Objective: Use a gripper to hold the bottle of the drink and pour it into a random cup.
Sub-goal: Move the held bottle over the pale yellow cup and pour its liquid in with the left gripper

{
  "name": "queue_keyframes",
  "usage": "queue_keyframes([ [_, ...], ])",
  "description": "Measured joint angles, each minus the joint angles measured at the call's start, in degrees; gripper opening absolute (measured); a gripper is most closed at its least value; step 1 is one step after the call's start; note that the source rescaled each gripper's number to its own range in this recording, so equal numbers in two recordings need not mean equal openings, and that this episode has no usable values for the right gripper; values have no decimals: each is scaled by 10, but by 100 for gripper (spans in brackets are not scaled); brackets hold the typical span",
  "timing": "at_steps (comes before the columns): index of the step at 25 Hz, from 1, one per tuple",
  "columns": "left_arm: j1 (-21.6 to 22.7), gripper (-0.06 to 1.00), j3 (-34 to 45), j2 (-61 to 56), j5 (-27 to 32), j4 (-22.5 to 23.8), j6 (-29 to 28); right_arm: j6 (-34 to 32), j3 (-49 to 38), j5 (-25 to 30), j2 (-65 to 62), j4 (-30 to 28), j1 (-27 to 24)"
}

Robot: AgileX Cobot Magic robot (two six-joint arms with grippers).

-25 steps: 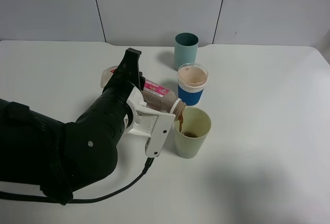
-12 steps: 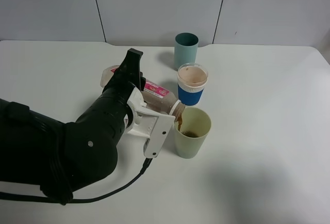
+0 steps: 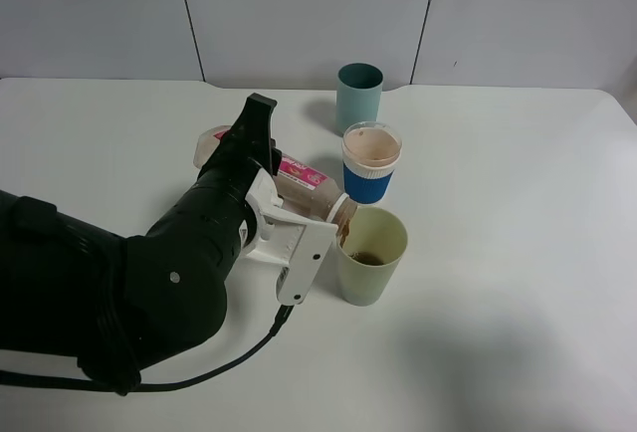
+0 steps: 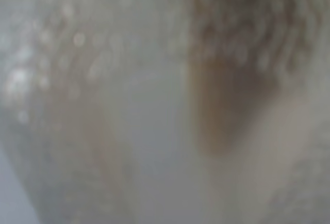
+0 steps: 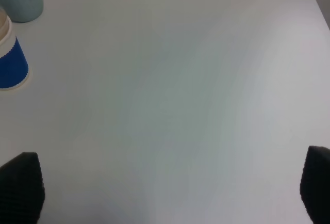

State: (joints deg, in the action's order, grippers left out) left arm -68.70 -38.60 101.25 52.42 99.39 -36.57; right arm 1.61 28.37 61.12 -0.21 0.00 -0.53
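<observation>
View from above, as I see it from my station. One bottle, three cups, one arm in frame.

(a) Left gripper [image 3: 292, 221]: black with a white bracket, on the black arm. Its jaws are clamped on the bottle of the drink [image 3: 305, 179], which lies tipped well past level, with its tan-rimmed mouth over the near rim of the pale yellowish-green cup [image 3: 374, 265]. Brown liquid shows at the mouth and in the bottom of that cup.

(b) The other two cups: a blue-and-white paper cup [image 3: 369, 171], just behind the pale one and holding a tan liquid, and a teal cup [image 3: 358, 96] behind that. All three stand upright on the white table [image 3: 518, 243].

(c) One black cable [image 3: 244, 357] trails from the arm across the table.

(d) Left wrist view: a pale and brown blur, too close for me to read.

(e) Right gripper [image 5: 167, 185]: its two dark fingertips [image 5: 20, 185] sit far apart, with bare table between them and nothing held.
</observation>
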Motion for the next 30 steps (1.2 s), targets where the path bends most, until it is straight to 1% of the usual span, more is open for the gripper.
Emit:
queue_keyframes([
  [11,0,5,0,0,0,0,1,0,0,0,0,0,0],
  [20,0,5,-19,0,0,2,1,0,0,0,0,0,0],
  [26,-18,5,-19,0,1,2,1,0,0,0,0,0,0],
  [30,-19,5,-19,0,2,2,5,0,0,0,0,0,0],
])
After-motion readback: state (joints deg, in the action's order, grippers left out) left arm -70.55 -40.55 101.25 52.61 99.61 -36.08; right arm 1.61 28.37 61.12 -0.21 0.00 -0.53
